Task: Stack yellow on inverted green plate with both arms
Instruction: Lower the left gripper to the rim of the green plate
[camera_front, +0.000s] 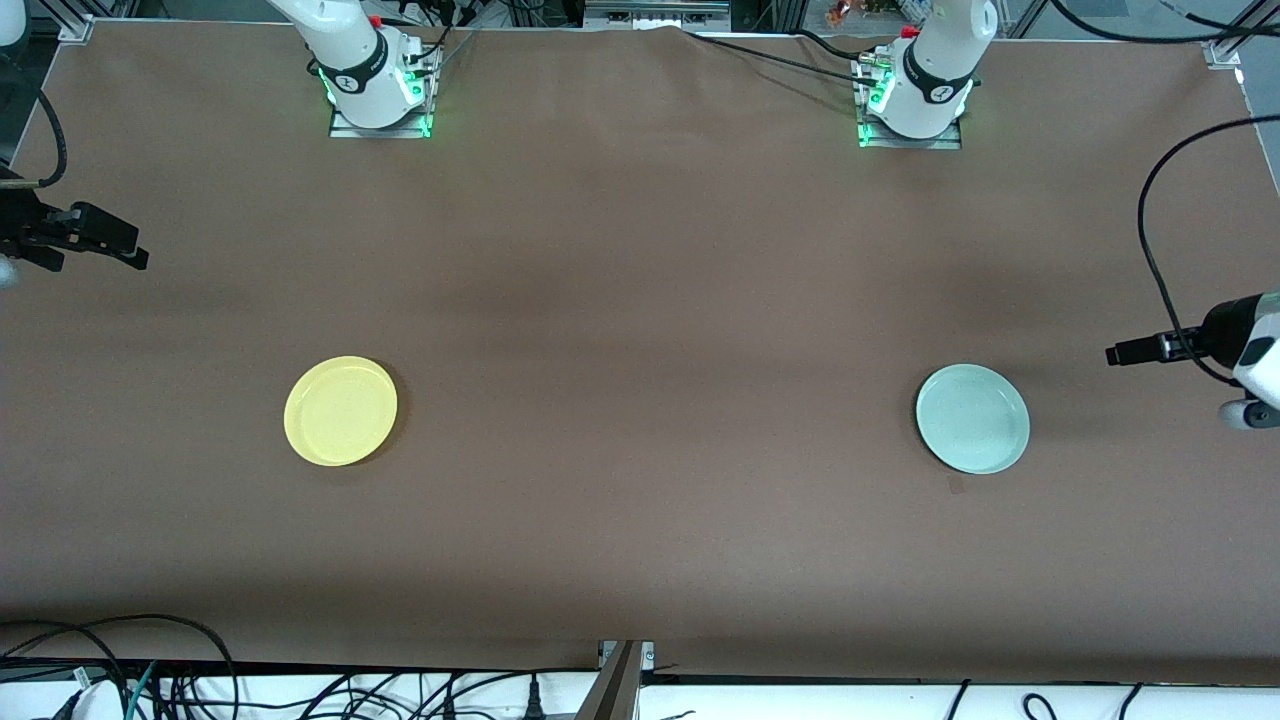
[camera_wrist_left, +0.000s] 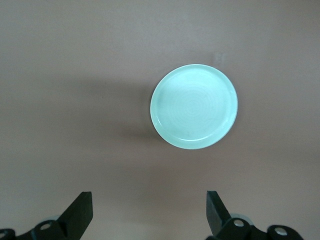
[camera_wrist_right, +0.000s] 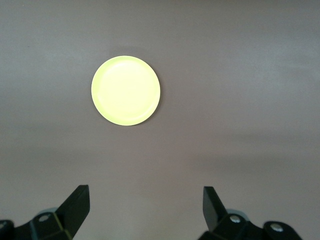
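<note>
The yellow plate (camera_front: 340, 410) lies flat on the brown table toward the right arm's end. It also shows in the right wrist view (camera_wrist_right: 125, 90). The pale green plate (camera_front: 972, 418) lies flat toward the left arm's end, and its upward face shows faint concentric rings in the left wrist view (camera_wrist_left: 194, 106). My right gripper (camera_front: 135, 250) (camera_wrist_right: 145, 192) hangs open and empty high over the table's edge at its end. My left gripper (camera_front: 1115, 354) (camera_wrist_left: 148, 197) hangs open and empty high over the table beside the green plate. The plates are far apart.
The two arm bases (camera_front: 378, 90) (camera_front: 915, 100) stand along the table's edge farthest from the front camera. Black cables (camera_front: 1150, 230) hang at the left arm's end. More cables (camera_front: 150, 670) lie past the table's edge nearest the front camera.
</note>
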